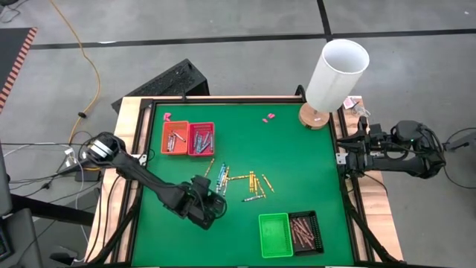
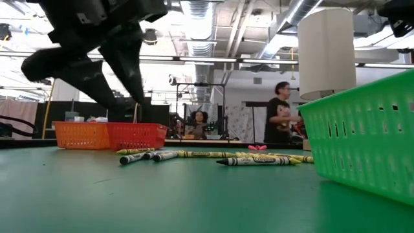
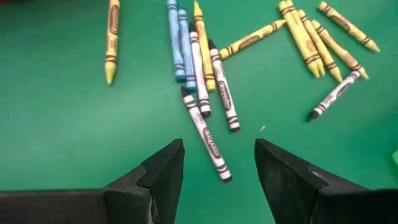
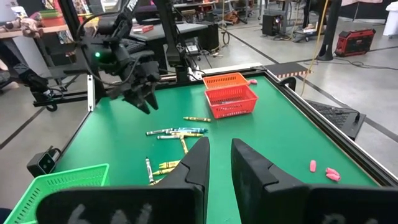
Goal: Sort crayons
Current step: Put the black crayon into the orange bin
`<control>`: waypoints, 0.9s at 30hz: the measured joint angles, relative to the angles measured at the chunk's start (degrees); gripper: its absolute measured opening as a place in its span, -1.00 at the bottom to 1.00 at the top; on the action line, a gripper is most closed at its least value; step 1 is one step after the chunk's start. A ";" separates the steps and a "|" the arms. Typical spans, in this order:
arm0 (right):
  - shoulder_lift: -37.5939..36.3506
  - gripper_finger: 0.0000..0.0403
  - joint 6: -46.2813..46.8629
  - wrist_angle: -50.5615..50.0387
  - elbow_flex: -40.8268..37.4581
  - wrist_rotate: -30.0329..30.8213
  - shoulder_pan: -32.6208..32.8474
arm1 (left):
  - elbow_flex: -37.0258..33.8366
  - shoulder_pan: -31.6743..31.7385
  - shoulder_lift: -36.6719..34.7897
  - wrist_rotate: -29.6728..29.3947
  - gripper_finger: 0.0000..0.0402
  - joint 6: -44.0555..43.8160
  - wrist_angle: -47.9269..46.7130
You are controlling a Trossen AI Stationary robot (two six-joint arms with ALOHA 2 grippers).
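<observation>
A: Where did the crayons [image 1: 239, 181] lie?

B: Loose ones were scattered across the middle of the green table [image 1: 297, 160] in the high view, a little below centre. More sat sorted in trays: grey ones in the orange tray [image 1: 175, 138] and blue ones in the red tray [image 1: 201, 139] at the upper left, brown-red ones in the black tray [image 1: 305, 231] at the lower right. The green tray [image 1: 275, 234] just beside the black one showed nothing inside.

A: And the left gripper [image 1: 210, 209]?

B: It hung low over the table at the lower left of the loose pile, fingers spread apart and grasping nothing. In its wrist view a grey crayon [image 3: 206, 134] lay on the mat just ahead of the gap between the fingers [image 3: 163, 171].

A: Any writing readable?

B: The wrappers carried print, seemingly the maker's name, but I could not read it surely.

A: The right gripper [image 4: 219, 163]?

B: Parked off the table's right edge in the high view, fingers a narrow gap apart, empty. A white cylinder [image 1: 337, 73] on a round wooden base [image 1: 313, 117] stood at the upper right corner, with pink scraps [image 1: 268, 117] to its left.
</observation>
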 joint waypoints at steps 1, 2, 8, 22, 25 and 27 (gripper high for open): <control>0.00 -0.66 0.01 -0.04 0.00 0.02 0.00 | -0.02 -0.02 0.50 -0.04 -0.08 -0.40 0.92; 0.02 -0.66 -0.01 -0.08 0.00 0.02 0.00 | -0.02 -0.13 0.77 -0.13 -0.08 -0.92 1.67; 0.00 -0.66 0.03 -0.07 0.00 0.24 0.00 | 0.03 -0.41 3.96 -0.37 -0.08 -1.06 4.01; -0.05 -0.66 0.17 -0.12 0.00 0.74 0.00 | 0.34 -0.15 10.72 -1.36 -0.08 -2.20 7.73; -0.04 -0.66 0.16 -0.13 0.00 0.72 0.00 | 0.30 -0.03 12.04 -1.04 -0.08 -2.23 7.88; -0.07 -0.66 0.19 -0.07 0.00 0.74 0.00 | 0.62 -0.02 12.89 -1.10 -0.08 -2.20 8.70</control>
